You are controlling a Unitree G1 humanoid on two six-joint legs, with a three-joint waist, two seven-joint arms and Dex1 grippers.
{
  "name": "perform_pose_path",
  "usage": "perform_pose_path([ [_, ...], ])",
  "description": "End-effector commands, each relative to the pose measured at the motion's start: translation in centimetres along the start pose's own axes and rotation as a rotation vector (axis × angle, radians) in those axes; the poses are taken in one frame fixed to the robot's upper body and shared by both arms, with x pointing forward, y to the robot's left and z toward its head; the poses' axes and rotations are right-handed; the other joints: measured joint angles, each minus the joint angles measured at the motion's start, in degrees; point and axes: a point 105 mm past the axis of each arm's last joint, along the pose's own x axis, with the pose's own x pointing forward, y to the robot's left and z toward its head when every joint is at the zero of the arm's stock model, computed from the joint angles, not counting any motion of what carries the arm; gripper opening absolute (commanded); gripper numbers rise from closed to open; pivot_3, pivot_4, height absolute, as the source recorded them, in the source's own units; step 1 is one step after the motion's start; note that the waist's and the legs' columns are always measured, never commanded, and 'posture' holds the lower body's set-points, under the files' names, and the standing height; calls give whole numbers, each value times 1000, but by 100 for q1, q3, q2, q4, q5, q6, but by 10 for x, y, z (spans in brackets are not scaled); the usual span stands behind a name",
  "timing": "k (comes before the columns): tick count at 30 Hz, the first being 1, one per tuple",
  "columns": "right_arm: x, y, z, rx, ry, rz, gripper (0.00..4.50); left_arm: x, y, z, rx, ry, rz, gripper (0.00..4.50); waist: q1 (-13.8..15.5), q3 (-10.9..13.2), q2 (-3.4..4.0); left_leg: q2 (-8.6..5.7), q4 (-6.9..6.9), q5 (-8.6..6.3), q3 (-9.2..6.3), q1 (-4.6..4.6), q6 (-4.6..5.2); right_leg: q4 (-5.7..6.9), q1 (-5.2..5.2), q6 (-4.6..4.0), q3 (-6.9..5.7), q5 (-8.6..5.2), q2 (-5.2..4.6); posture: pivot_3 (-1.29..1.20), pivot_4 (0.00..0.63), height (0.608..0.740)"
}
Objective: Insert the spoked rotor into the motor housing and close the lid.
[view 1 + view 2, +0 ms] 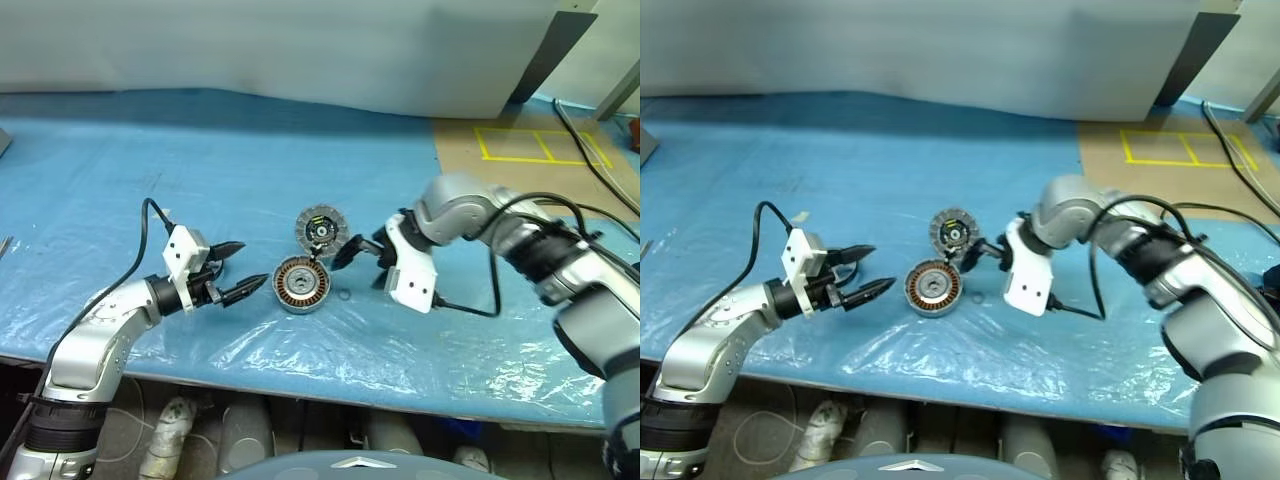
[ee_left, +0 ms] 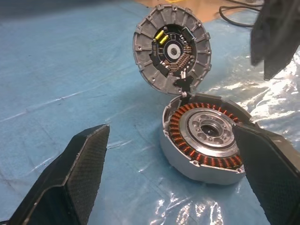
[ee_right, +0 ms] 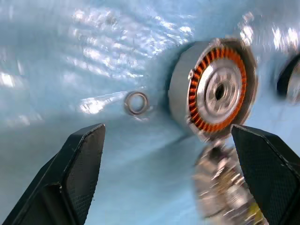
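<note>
Blue plastic sheet (image 1: 150, 170), wrinkled and glossy, over the table; white wall panel (image 1: 300, 50) at the far edge; far right, brown board (image 1: 520, 160) marked with yellow tape (image 1: 540, 147). Near centre, motor housing (image 1: 302, 284) lying flat, copper windings up, silvery ring inside; hinged lid (image 1: 322, 231) standing open behind it. Small ring (image 3: 137, 102) just right of the housing. Left gripper (image 1: 238, 270) spread wide, empty, left of housing. Right gripper (image 1: 362, 256) spread wide, empty, just right of the lid.
</note>
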Motion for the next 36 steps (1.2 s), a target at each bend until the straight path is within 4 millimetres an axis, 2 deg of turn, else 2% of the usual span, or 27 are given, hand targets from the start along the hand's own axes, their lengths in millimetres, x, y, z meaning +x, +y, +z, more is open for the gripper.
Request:
perform_pose_path([
  [1,-27,-19,1,438,-55,-309,4481,-2,-13,10,43,-2,-76,4411,-11,1,1,0,-4,0,0,4,-1,0,0,0,1,0,0,0,150,740],
  [3,-31,-12,4,652,-96,-425,4481,-2,-16,9,52,15,-106,4411,-19,1,2,-5,-28,-8,3,27,-13,0,1,0,12,0,3,0,150,740],
  [5,-27,-1,10,823,-130,-500,4481,-2,-17,10,58,27,-135,4411,-3,1,3,-15,-60,-10,5,63,-17,-5,19,0,22,-2,3,0,150,740],
  [8,-12,8,22,1022,-200,-579,4481,2,-15,12,59,34,-158,4411,21,1,4,-16,-73,-11,6,100,-19,-24,60,2,21,-6,3,0,150,740],
  [11,7,16,32,1126,-228,-592,4481,6,-14,13,59,42,-183,4411,30,1,5,-27,-71,-11,10,105,-20,-28,63,5,29,-6,-5,0,150,740],
  [19,41,25,22,1227,-198,-615,4481,9,-18,13,58,57,-225,4411,30,1,5,-30,-81,-4,11,104,-32,-33,61,8,30,-7,-5,0,150,740],
  [25,62,44,15,1215,-132,-548,4481,7,-20,10,60,67,-232,4411,30,1,5,-31,-92,4,11,95,-46,-57,62,9,26,-7,-5,0,150,740],
  [35,73,65,1,1241,-79,-523,4481,7,-18,6,59,59,-210,4411,21,1,6,-31,-103,3,9,104,-45,-91,89,13,19,-4,-5,0,150,740],
  [36,73,66,1,1239,-79,-521,4307,7,-18,6,58,59,-209,4411,22,0,6,-31,-104,3,9,105,-45,-93,91,13,19,-3,-5,0,150,740],
])
